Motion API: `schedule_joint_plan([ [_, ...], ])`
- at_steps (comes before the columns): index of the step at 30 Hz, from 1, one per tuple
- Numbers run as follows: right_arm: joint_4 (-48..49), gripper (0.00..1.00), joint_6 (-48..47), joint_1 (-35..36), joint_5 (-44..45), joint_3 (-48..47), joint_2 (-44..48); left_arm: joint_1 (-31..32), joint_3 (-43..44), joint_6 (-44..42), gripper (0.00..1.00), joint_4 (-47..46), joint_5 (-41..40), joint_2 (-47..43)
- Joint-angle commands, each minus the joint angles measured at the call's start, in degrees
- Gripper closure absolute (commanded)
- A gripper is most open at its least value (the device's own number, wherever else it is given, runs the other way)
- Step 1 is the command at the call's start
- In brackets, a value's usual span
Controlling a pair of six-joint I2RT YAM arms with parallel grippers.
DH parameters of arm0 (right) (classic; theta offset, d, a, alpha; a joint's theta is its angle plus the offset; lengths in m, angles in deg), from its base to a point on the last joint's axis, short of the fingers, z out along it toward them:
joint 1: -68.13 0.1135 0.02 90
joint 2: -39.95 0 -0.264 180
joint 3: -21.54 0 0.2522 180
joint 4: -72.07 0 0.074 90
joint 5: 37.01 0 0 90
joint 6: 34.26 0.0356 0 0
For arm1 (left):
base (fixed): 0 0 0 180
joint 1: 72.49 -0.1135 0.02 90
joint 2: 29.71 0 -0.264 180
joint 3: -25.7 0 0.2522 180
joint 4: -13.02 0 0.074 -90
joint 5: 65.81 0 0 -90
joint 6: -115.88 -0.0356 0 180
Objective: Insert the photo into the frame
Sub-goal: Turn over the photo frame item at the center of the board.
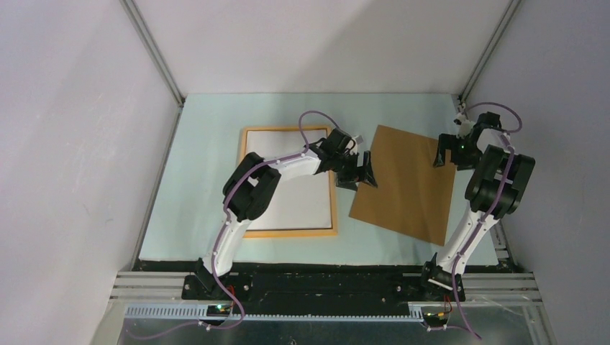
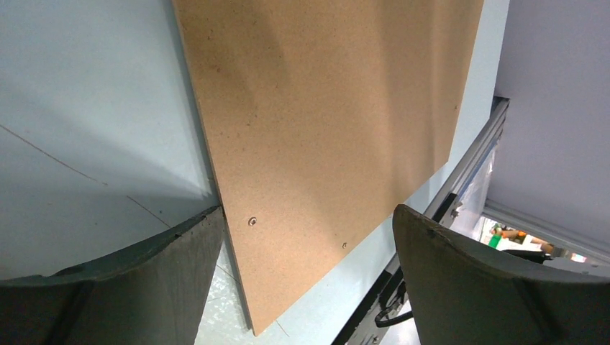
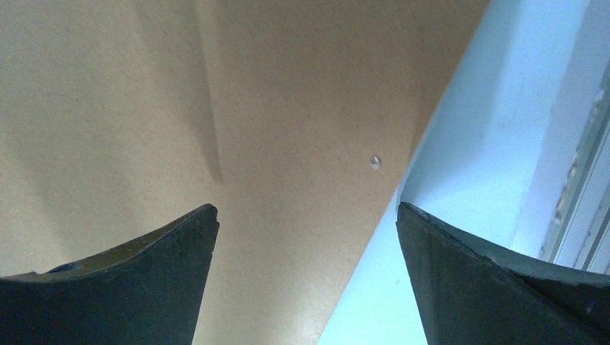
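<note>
Only the top view shows the frame (image 1: 290, 233), flat on the table (image 1: 205, 180) left of the left gripper (image 1: 359, 173); that arm partly hides the white sheet (image 1: 298, 205) inside it. The wrist views show both pairs of fingers spread and empty over the board (image 1: 406, 188). Its left edge lies by the left pair, its right edge between the fingers of the right gripper (image 1: 445, 154).
</note>
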Motion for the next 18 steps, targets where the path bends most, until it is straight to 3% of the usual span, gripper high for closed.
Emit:
schedule_joint_plan([
  [1,-3.4,0.01,0.9,-3.6,-0.3,4.8,3.0,1.4,-3.8,2.1,0.05,4.6,-2.6,0.9],
  [9,-3.5,0.01,-1.6,-7.4,-2.3,10.8,5.4,1.4,-3.6,2.7,0.05,4.7,-2.7,1.4],
  [18,-6.8,0.02,-2.8,-5.1,-6.5,11.3,4.3,1.6,-3.1,1.3,0.05,4.6,-2.6,1.1],
])
